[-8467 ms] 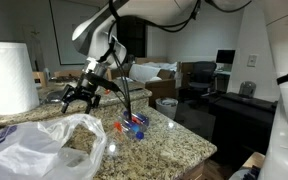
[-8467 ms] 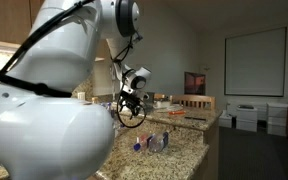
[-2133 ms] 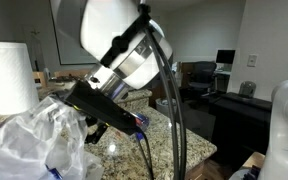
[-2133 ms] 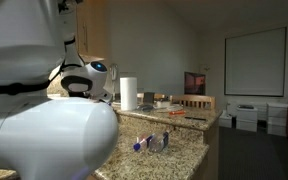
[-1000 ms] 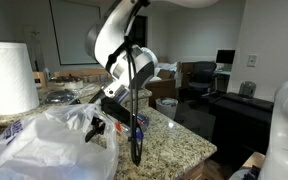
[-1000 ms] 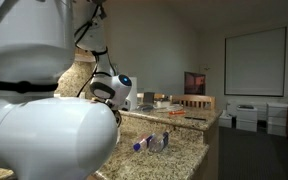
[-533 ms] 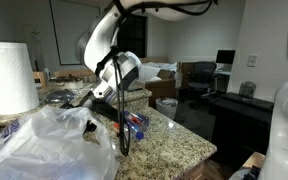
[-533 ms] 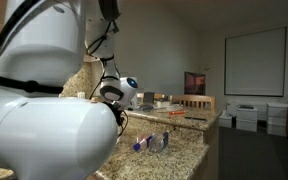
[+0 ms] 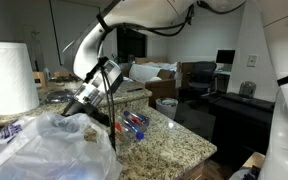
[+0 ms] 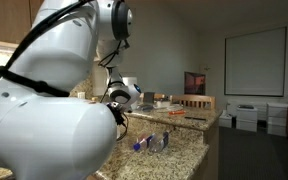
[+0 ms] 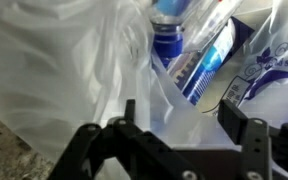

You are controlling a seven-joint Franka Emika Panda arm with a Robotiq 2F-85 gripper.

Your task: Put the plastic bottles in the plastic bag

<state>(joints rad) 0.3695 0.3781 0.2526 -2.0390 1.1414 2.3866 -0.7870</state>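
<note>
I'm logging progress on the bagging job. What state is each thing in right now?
plastic bag: crumpled, partly filled.
bagged bottle: capped, lying inside the plastic bag.
loose bottles: outside the plastic bag, on the counter.
gripper: open, empty, over the plastic bag.
paper towel roll: upright.

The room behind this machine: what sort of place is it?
Probably an office or lab with a kitchen corner: a stone counter with a paper towel roll, a computer monitor on a desk behind, and a big white screen on the wall.
</note>
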